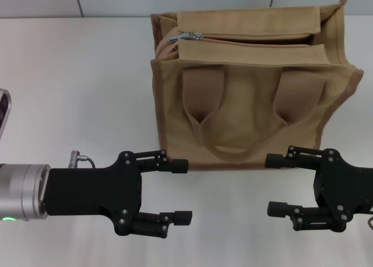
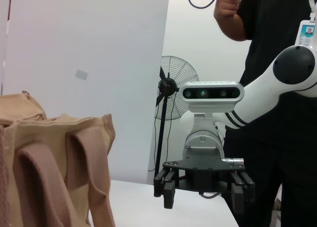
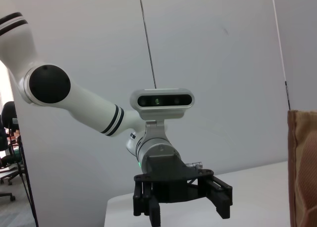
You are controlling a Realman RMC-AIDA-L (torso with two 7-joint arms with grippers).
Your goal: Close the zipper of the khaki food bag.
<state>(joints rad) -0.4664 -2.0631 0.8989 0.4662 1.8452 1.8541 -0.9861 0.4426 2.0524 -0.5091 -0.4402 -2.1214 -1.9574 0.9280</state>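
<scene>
Before the khaki food bag [image 1: 250, 80], left hand [image 1: 182, 191] and right hand [image 1: 277, 184] hover, both wide.

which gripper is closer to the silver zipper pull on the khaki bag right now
Left. The pull tab sits at the bag's top left end. The left gripper hovers open below it, in front of the bag; the right gripper, also open, is farther across.
</scene>
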